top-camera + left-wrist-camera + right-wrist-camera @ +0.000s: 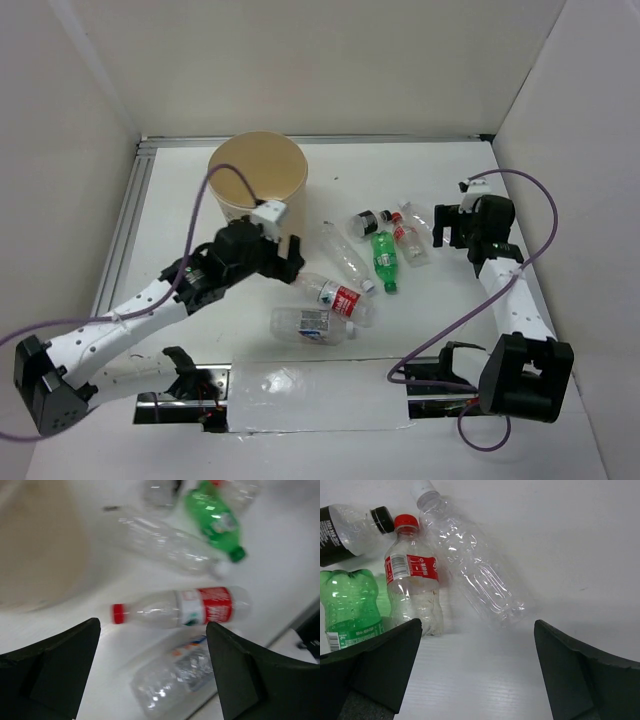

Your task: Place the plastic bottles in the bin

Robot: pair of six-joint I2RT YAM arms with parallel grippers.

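Left gripper [152, 625]: jaws spread wide, nothing held, poised above the red-labelled bottle [185, 609], which lies on its side on the table [180, 200]. Just beyond it, toward the arm bases, a crushed clear bottle [172, 682] is noted. Whether the two touch cannot be settled. Farther out lie a long clear bottle [165, 545] and the green bottle [215, 520]. The bin [257, 175] stands upright close behind the left gripper at the far left of the table, and no bottle is seen inside it from above. The left arm's cable [205, 195] is seen crossing the bin in the overhead view. Right gripper [477, 622]: likewise released and empty, held low and facing a second group, namely a clear bottle by the right gripper [470, 555], a small red-capped bottle [412, 585] and the dark-labelled bottle [345, 530]. Judged state: no bottle binned yet, with a first pick being lined up. Risks judged from here: the round, thin-walled bottle may roll or squirt out if the jaws are closed off-centre. The crushed neighbour may be nudged or caught along with it. The bin, being so near the arm, may be knocked or tipped on the swing over, or the cable may snag its rim.
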